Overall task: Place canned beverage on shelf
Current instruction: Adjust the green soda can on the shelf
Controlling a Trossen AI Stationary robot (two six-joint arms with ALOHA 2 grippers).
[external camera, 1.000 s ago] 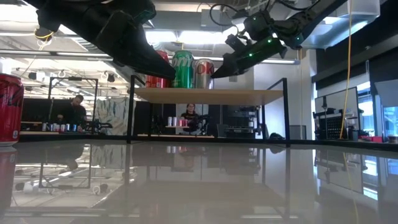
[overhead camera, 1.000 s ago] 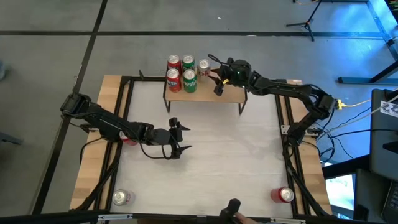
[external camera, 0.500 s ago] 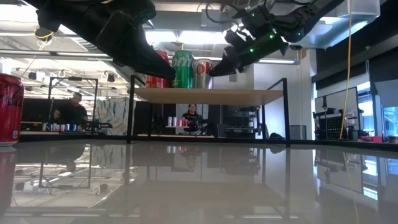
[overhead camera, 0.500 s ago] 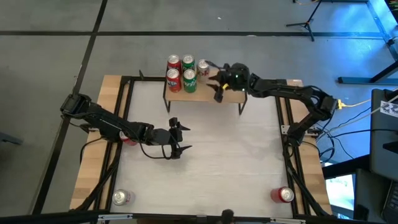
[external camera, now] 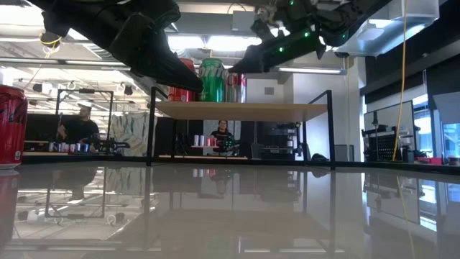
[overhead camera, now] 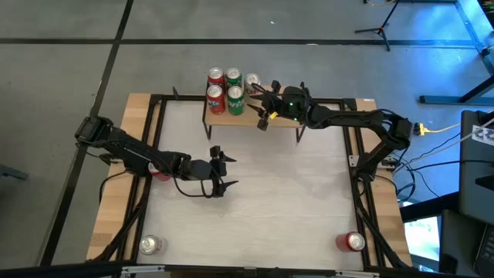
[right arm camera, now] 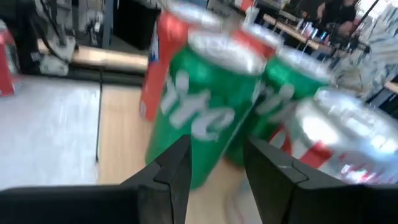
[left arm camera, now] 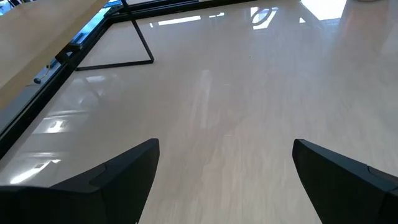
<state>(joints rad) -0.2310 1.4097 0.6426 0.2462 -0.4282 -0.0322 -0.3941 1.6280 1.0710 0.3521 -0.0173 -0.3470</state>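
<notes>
The right gripper (overhead camera: pixel 265 116) hangs empty, fingers slightly parted, just beside five cans (overhead camera: pixel 229 89) clustered on the shelf (overhead camera: pixel 282 117) — a careless swing could topple them. The left gripper (overhead camera: pixel 218 168) waits wide open over the worktop (overhead camera: pixel 285 193).

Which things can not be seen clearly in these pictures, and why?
1. High view: a stray red can near the table's left rail is mostly hidden under the left arm.
2. Low view: the shelf's red cans are largely covered by the left arm.
3. Right wrist view: the green can has blurred lettering.
4. Left wrist view: only a shelf leg and part of the shelf's board show; the top edge cuts off the rest.
</notes>
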